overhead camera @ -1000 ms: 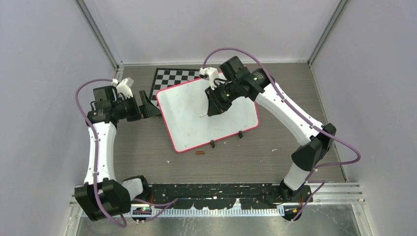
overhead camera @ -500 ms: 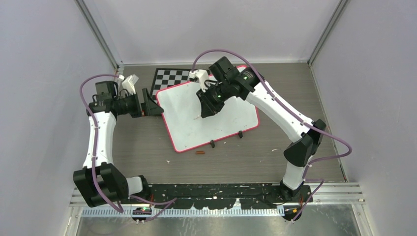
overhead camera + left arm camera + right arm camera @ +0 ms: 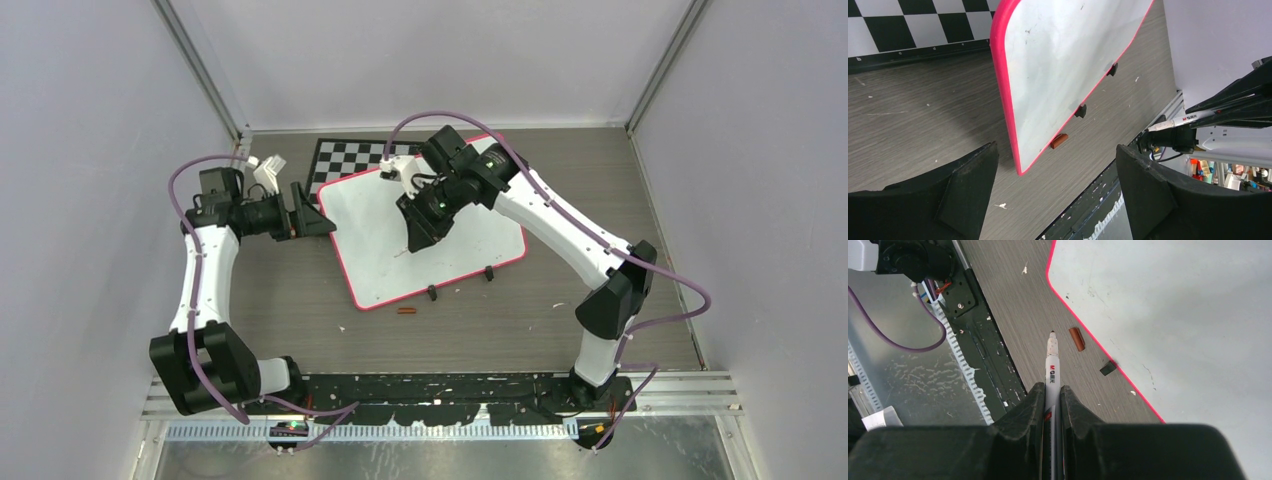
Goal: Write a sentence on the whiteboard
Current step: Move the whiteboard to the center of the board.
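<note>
Whiteboard (image 3: pixel 460 250): one, on table, corner over one checkerboard (image 3: pixel 345 160).
Clips (image 3: pixel 432 293): two, near edge.
Right gripper (image 3: pixel 1052 390): clamped on one marker (image 3: pixel 1051 365), above board.
Left gripper (image 3: pixel 312 213): wide apart, empty, beside board's left corner.
Cap (image 3: pixel 406 311): one, by clips.

The left arm (image 3: pixel 203 285) runs from its base at the near left toward the far side, then bends so its wrist points to the right. The left end effector (image 3: pixel 305 215) has its fingers (image 3: pixel 965 192) spread wide, with nothing between them. The right arm (image 3: pixel 565 230) climbs from its base at the near right, folds at the elbow and reaches far and leftward, its wrist tipped downward. The right end effector (image 3: pixel 420 238) has its fingers (image 3: pixel 1023 410) pressed together around a marker (image 3: pixel 1051 362), whose tip sticks out beyond them.
</note>
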Robot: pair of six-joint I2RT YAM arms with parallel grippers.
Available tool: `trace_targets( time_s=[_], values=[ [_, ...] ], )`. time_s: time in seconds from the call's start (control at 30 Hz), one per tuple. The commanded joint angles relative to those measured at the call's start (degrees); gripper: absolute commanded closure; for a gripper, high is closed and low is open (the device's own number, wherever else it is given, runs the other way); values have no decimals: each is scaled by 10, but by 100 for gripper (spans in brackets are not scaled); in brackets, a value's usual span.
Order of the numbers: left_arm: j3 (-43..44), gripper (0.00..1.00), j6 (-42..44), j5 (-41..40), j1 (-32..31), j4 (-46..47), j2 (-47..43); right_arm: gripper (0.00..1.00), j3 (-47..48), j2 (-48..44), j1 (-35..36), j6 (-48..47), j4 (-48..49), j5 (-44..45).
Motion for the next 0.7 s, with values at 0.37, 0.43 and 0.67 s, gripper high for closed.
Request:
trace_targets(
  time_s=[0.37, 0.43, 0.67],
  values=[
    [-38, 18, -7, 49, -6, 54, -20, 100, -57, -56, 23, 25, 71, -16],
    [-31, 19, -7, 46, -10, 53, -10, 100, -64, -59, 23, 26, 86, -15],
    [-14, 24, 0, 34, -30, 54, 21, 100, -31, -46, 22, 6, 101, 15]
  ],
)
